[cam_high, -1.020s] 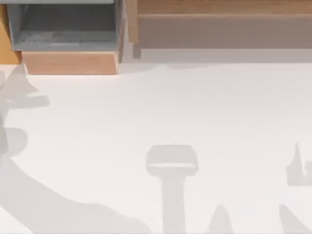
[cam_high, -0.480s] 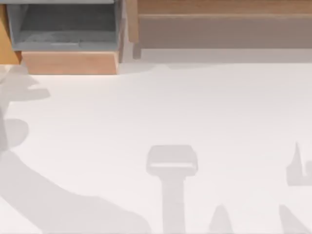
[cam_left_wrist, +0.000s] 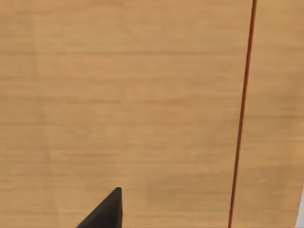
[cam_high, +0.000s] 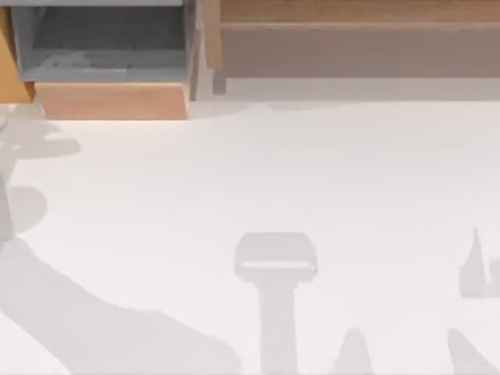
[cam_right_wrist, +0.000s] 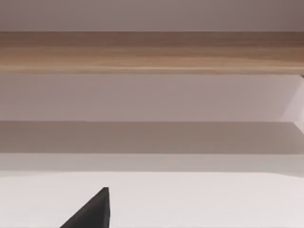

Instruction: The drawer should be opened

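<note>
Surface (cam_high: 312, 172), pale and bare but for the arms' shadows, runs up to a long wooden cabinet (cam_high: 351, 39) along the far edge, where an open compartment stands at the far left, its grey inside showing above a short wooden base. Left gripper (cam_left_wrist: 102, 213), judging by its close view of wood grain, is the nearer one, facing a wooden panel (cam_left_wrist: 118, 95) beside a thin dark seam, while the right gripper (cam_right_wrist: 88, 209) hangs parked over the surface facing the cabinet. Whether either set of fingers is spread or pressed together cannot be told, and wide open room lies toward the near edge for any pull.
</note>
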Controlling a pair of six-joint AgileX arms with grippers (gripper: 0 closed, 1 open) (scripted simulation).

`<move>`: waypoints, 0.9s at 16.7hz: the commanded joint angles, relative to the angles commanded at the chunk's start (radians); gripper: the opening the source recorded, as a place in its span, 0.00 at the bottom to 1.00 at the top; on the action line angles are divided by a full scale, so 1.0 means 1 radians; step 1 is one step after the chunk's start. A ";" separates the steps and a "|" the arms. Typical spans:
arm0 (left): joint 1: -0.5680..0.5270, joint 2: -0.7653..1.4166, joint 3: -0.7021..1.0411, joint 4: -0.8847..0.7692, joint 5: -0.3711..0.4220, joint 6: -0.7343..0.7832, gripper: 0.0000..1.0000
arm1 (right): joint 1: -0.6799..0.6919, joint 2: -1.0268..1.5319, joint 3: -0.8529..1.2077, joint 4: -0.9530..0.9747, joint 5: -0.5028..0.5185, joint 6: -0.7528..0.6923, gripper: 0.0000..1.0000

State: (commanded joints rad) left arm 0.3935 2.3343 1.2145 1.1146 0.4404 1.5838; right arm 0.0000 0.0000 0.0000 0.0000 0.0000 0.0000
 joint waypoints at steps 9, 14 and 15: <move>0.000 0.000 0.000 0.000 0.000 0.000 0.10 | 0.000 0.000 0.000 0.000 0.000 0.000 1.00; 0.000 0.000 0.000 0.000 0.000 0.000 0.00 | 0.000 0.000 0.000 0.000 0.000 0.000 1.00; 0.000 0.000 0.000 0.000 0.000 0.000 0.00 | 0.000 0.000 0.000 0.000 0.000 0.000 1.00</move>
State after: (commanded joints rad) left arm 0.3935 2.3343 1.2145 1.1146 0.4404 1.5838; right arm 0.0000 0.0000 0.0000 0.0000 0.0000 0.0000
